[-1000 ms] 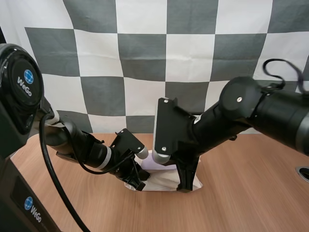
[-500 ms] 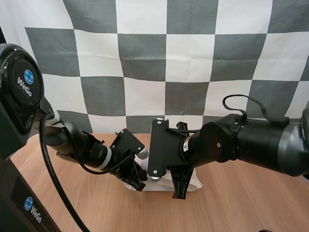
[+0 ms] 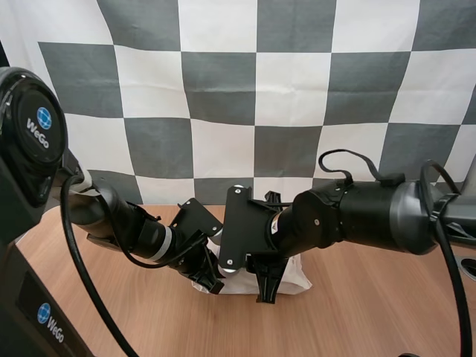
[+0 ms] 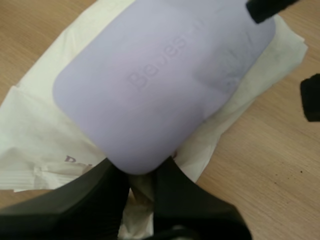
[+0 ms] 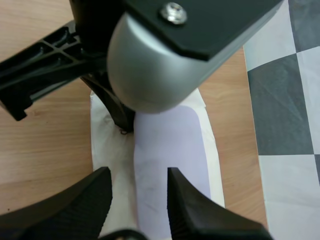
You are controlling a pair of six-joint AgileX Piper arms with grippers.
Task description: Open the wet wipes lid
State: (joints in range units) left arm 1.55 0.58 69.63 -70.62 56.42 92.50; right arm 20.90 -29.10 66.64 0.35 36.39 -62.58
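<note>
My left gripper (image 4: 139,192) pinches the crinkled cream wrapper of the wet wipes pack (image 4: 35,150) on the wooden table (image 4: 260,165), just under the rounded end of its smooth lilac lid (image 4: 160,85), which lies flat. At the far end, my right gripper (image 5: 138,200) has shifted leftward since a moment ago, and its ribbed fingers (image 5: 75,200) are spread either side of the lid.

Bright, even light; faint soft shadows on table (image 3: 387,312).

We take this for a robotics lab bench: two black robot arms, the left arm (image 3: 126,227) beside a housing printed with WeGo logos and the right arm (image 3: 364,223), reach over a wooden table (image 3: 387,312) holding one pack of wet wipes (image 3: 299,278).
</note>
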